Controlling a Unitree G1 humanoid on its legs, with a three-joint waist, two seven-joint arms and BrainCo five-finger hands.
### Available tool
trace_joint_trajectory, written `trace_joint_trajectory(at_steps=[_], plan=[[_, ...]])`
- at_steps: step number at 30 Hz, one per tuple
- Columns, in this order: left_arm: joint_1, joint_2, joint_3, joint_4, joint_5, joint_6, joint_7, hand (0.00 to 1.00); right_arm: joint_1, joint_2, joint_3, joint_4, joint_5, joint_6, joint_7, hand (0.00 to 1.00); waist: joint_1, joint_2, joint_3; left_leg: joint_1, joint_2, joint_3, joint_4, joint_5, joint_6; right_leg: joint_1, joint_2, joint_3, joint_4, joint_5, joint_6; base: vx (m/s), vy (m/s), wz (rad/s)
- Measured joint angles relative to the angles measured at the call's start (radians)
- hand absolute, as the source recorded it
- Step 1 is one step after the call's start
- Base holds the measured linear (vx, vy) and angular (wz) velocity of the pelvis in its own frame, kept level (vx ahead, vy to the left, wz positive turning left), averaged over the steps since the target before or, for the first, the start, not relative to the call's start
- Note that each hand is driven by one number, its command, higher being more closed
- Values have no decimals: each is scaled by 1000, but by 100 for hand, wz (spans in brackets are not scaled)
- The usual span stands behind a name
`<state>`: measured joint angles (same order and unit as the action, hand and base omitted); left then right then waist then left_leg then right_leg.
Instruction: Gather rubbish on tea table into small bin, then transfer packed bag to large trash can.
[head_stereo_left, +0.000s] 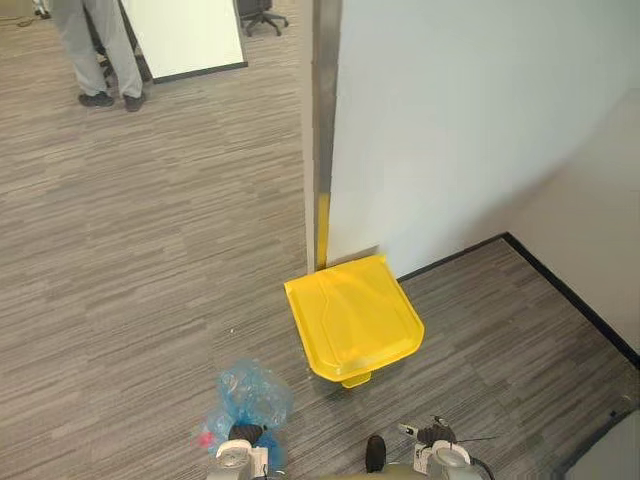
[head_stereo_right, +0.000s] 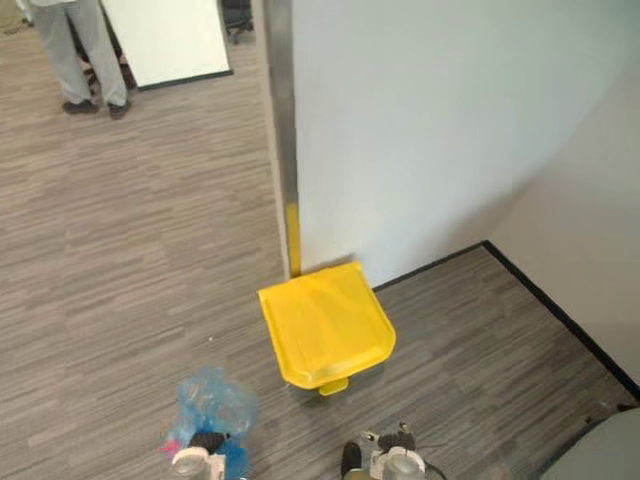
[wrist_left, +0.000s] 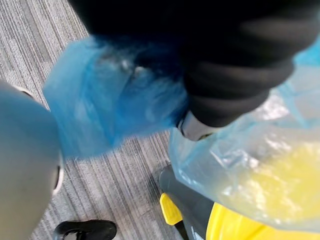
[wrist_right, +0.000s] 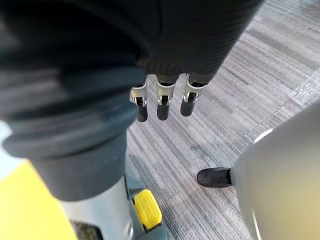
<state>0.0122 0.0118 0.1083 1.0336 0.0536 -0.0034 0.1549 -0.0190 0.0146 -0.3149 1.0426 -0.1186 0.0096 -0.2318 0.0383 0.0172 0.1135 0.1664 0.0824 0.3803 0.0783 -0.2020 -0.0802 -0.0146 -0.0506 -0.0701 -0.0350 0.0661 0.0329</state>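
– At the foot of the white wall (head_stereo_left: 450, 120), straight ahead, is that the big one?
– Yes: the large grey trash can (wrist_left: 195, 202), with its flat yellow plastic lid (head_stereo_left: 352, 315) lying shut. Its yellow foot pedal (wrist_right: 148, 208) shows at the can's 6 o'clock.
– And the rubbish?
– It looks packed, in a crumpled blue see-through plastic bag (head_stereo_left: 255, 392). The bag is at 7 o'clock from the can and hangs at the left hand (head_stereo_left: 245, 436). That hand shows dark on top of it, closed on it.
– The other hand?
– The right hand (wrist_right: 162, 105) hangs at 5 o'clock from the can, its fingers straight and loose, open and empty.
– So how far along?
– I judge the gathering done and the carrying nearly so. What is left is raising the lid, likely by the pedal, and dropping the bag in.
– Anyone about?
– A person in grey trousers (head_stereo_left: 98, 50) stands well apart at 11 o'clock, on the grey striped carpet floor (head_stereo_left: 150, 250).
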Motion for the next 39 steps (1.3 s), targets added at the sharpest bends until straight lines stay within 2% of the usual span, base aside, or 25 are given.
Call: trace_joint_trajectory(at_steps=[4, 7, 8, 9, 10, 11, 13, 15, 16, 17, 18, 19, 20, 21, 23, 25, 28, 31, 33, 34, 36, 37, 39], plan=[[-1, -15, 45, -4, -16, -1, 1, 100, -2, -6, 3, -1, 0, 0, -7, 0, 5, -3, 7, 10, -3, 39, 1, -3, 5, -41, 1, 26, 66, -8, 4, -95, -9, -29], [-3, -23, 63, -21, -18, -2, 17, 100, 2, -16, 3, -5, 1, 0, -16, 0, 3, -18, 23, 13, -15, 27, 23, -23, 24, -112, -30, 25, 247, -90, 13, -111, -11, 3], [-7, -26, 77, -23, -17, -3, 18, 100, 13, -16, -5, -8, 9, -1, -22, 0, 2, -27, 27, 15, -27, 10, 31, -42, 41, -138, -52, 23, 324, -123, 23, -93, -5, 22], [-14, -34, 96, -21, -17, -3, 18, 100, 11, -16, -12, -9, 10, -3, -24, 0, -1, -28, 29, 30, -36, -11, 27, -52, 57, -174, -68, 21, 410, -132, 35, -84, 1, 18], [-20, -40, 106, -20, -17, -2, 19, 100, 3, -15, -22, -16, 12, -3, -24, 0, -5, -21, 42, 43, -40, -20, 25, -56, 69, -223, -76, 7, 506, -130, 37, -74, 4, 9], [-21, -39, 111, -19, -17, -1, 20, 100, -5, -15, -27, -25, 11, -1, -25, 0, -7, -26, 51, 56, -35, -31, 32, -65, 73, -261, -75, -15, 552, -155, 29, -27, -1, 9], [-25, -30, 118, -18, -17, -1, 20, 100, -14, -11, -28, -31, 11, 0, -27, 0, -3, -27, 56, 61, -20, -39, 60, -85, 64, -319, -62, -34, 517, -140, 23, 28, -37, 13], [-37, -28, 162, -17, -18, -1, 25, 100, -28, -4, -44, -31, 11, 3, -38, 0, 2, -44, 78, 59, -12, -42, 88, -107, 52, -339, -43, -33, 414, -109, 19, 111, -116, 24], [-44, -24, 193, -19, -18, -1, 41, 100, -29, 6, -68, -30, 11, 8, -51, 0, 1, -69, 92, 60, -19, -62, 129, -139, 32, -338, -46, -31, 359, -113, 20, 304, -223, 37], [-56, -24, 217, -17, -18, -3, 46, 100, -28, 11, -91, -27, 16, 10, -61, 0, 3, -94, 98, 61, -34, -82, 172, -175, 5, -336, -56, -23, 364, -97, 41, 327, -212, 26], [-62, -27, 223, -15, -19, -3, 52, 100, -29, 8, -101, -25, 23, 11, -65, 0, 8, -75, 108, 61, -23, -88, 187, -182, 3, -341, -50, -32, 385, -110, 51, 279, -154, 6], [-69, -38, 226, -11, -19, -5, 58, 100, -40, -3, -115, -28, 37, 9, -67, 0, 9, -43, 118, 60, 2, -97, 187, -188, -1, -344, -31, -40, 397, -121, 52, 236, -95, 5], [-79, -50, 226, -8, -18, -6, 58, 100, -43, -6, -133, -35, 45, 8, -69, 0, 7, -26, 128, 59, 12, -119, 182, -189, -1, -344, -23, -49, 406, -121, 52, 223, -93, 20], [-78, -58, 226, -8, -18, -7, 58, 100, -42, -7, -140, -37, 47, 8, -70, 0, 7, -24, 130, 61, 16, -134, 180, -189, -1, -344, -20, -50, 418, -121, 51, 239, -108, 43], [-81, -71, 216, -5, -19, -10, 53, 100, -30, -7, -147, -40, 48, 11, -66, 0, 7, -26, 127, 68, 24, -180, 186, -199, 13, -344, -20, -57, 476, -150, 21, 165, -79, 43], [-87, -72, 221, -3, -21, -11, 54, 100, -29, -7, -143, -40, 51, 12, -60, 0, 10, -24, 125, 81, 30, -199, 186, -207, 13, -344, -21, -64, 516, -187, 21, 131, -33, 16], [-80, -81, 226, 0, -20, -3, 52, 100, -24, -18, -119, -40, 52, 20, -47, 0, 15, -7, 86, 79, 32, -218, 156, -214, 15, -377, -21, -66, 557, -218, 6, 121, 9, 5], [-81, -80, 216, 0, -21, 1, 39, 100, -33, -22, -70, -51, 52, 18, -43, 0, 9, 12, 62, 81, 28, -246, 131, -206, 3, -388, -38, -78, 585, -242, 9, 197, 49, 15], [-75, -76, 161, -1, -20, 2, 35, 100, -34, -29, 3, -53, 51, 17, -32, 0, 11, 29, 24, 80, 24, -292, 101, -176, -28, -388, -64, -79, 598, -258, 22, 237, 61, 42], [-74, -75, 137, -3, -21, 2, 35, 100, -35, -32, 26, -53, 56, 17, -28, 0, 12, 28, 19, 78, 15, -311, 88, -158, -30, -388, -74, -63, 602, -259, 23, 175, 47, 74], [-93, -72, 79, -36, -36, -1, 35, 100, -45, -30, 111, -94, 83, 15, -24, 0, 12, 13, 5, 67, -7, -367, 47, -79, -33, -414, -114, -55, 648, -257, 23, 195, -6, 71], [-93, -72, 70, -46, -41, -2, 37, 100, -54, -23, 136, -114, 85, 12, -23, 0, 14, 15, -3, 53, -6, -377, 47, -77, -36, -429, -115, -54, 657, -256, 22, 198, -30, 34], [-100, -64, 31, -64, -50, -3, 39, 100, -103, -1, 198, -197, 92, -3, -25, 0, 15, 22, -27, -12, -1, -401, 45, -76, -37, -437, -115, -51, 562, -256, 24, 125, -9, 25]])
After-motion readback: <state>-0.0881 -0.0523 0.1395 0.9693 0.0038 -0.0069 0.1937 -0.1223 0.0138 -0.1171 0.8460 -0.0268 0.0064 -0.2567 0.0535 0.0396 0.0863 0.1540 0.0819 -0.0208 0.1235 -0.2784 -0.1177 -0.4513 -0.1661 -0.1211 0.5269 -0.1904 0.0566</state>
